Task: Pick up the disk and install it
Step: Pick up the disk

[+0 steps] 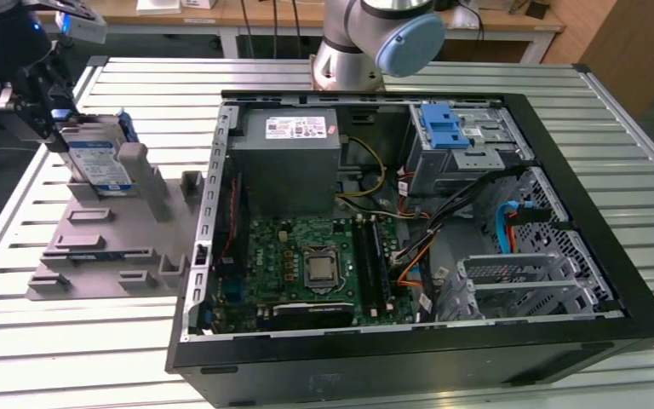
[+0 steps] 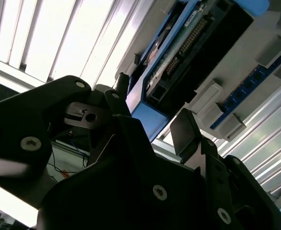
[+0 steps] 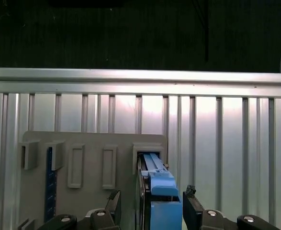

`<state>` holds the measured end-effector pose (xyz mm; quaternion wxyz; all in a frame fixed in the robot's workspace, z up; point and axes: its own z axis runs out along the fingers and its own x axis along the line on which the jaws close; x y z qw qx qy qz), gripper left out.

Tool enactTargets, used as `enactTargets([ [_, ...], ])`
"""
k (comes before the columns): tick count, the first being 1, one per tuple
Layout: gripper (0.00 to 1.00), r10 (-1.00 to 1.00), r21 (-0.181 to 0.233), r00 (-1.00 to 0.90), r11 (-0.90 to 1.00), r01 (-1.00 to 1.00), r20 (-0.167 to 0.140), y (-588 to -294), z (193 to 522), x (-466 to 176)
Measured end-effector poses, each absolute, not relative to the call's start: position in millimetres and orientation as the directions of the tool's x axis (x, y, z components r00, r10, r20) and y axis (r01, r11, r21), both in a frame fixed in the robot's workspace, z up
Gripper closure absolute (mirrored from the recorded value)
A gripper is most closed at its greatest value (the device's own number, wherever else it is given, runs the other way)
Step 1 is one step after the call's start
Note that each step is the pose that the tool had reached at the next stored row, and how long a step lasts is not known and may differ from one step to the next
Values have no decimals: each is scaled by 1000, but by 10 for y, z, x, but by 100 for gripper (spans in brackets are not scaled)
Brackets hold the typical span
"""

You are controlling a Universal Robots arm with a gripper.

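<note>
One disk stands upright in a grey holder between the wide jaws, ungripped; pick-up stage, needing even closure on both faces.

Even, bright room light in the exterior view; soft shadows pool inside the computer case. In the second wrist view the desk slats glare white, the pincer backlit nearly black.
</note>
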<state>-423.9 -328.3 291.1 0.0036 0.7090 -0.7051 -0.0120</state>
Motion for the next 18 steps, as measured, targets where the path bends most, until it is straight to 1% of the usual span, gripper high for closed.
enactTargets([
  [6, 38, -1000, 22, 5, -6, -1000, -12, -3277, 2885, -4244],
  [8, 39, -1000, 22, 5, -6, -1000, -12, -3277, 2885, -4244],
  [9, 46, -1000, 22, 5, -6, -1000, -12, -3277, 2884, -4245],
  [16, 46, -1000, 22, 5, -6, -1000, -12, -3252, 2882, -4248],
  [18, 47, -1000, 22, 5, -6, -1000, -12, -3252, 2881, -4249],
])
